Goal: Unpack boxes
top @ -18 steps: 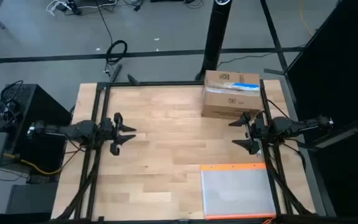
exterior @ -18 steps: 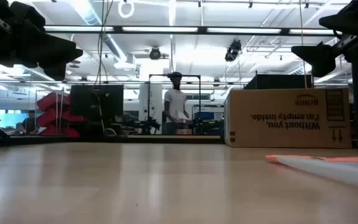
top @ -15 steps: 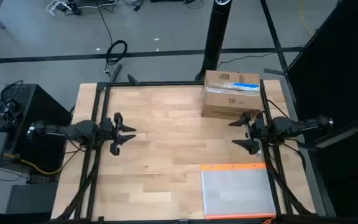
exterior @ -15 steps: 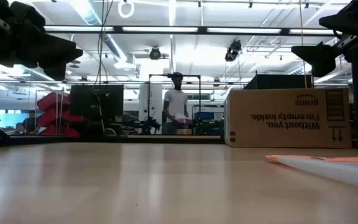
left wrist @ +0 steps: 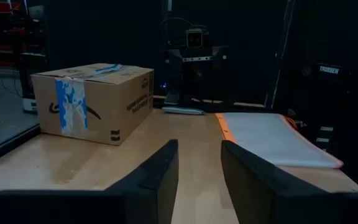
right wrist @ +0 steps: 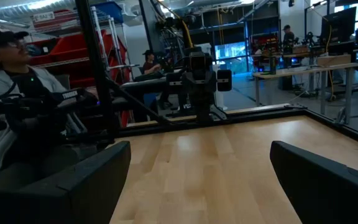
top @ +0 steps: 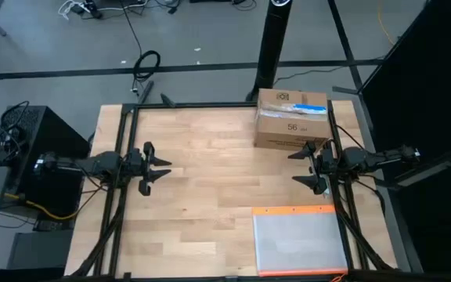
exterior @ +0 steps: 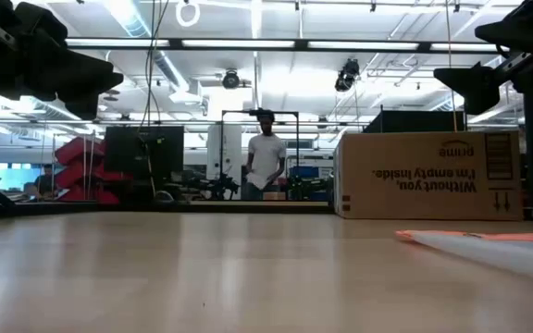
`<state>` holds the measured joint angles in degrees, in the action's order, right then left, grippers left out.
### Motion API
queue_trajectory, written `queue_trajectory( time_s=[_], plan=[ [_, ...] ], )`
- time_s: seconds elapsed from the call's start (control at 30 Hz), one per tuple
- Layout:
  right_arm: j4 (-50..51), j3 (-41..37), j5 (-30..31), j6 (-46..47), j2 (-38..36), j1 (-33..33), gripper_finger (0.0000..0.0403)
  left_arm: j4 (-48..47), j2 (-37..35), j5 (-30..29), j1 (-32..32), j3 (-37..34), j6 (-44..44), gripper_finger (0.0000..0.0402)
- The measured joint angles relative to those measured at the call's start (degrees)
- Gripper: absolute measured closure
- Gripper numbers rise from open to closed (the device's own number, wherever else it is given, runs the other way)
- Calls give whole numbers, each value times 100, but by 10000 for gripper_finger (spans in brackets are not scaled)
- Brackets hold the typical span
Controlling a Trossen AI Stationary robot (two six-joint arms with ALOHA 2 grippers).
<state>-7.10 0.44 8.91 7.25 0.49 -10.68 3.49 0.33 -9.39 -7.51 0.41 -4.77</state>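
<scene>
Your left gripper (top: 160,168) hovers near the table's (top: 210,196) left edge, fingers narrowly parted, holding nothing. Your box (top: 291,120) sits closed at the far right corner. Just in front of it, your right gripper (top: 301,166) hangs wide open and empty.

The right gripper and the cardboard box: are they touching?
Apart. In the high view the right gripper, open, hangs nearer the table's front than the cardboard box.

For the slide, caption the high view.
Both claws, left and right, wait above the table; box untouched.
</scene>
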Motion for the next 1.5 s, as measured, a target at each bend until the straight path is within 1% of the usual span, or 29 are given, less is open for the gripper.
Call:
queue_trajectory(
  time_s=[0.63,1.5],
  plan=[
    [-1,-1,0,-2,0,0,34,0,1,1,-1,1,2,285],
    [1,-1,0,0,0,0,34,0,-1,-1,-1,1,-1,290]
  ],
)
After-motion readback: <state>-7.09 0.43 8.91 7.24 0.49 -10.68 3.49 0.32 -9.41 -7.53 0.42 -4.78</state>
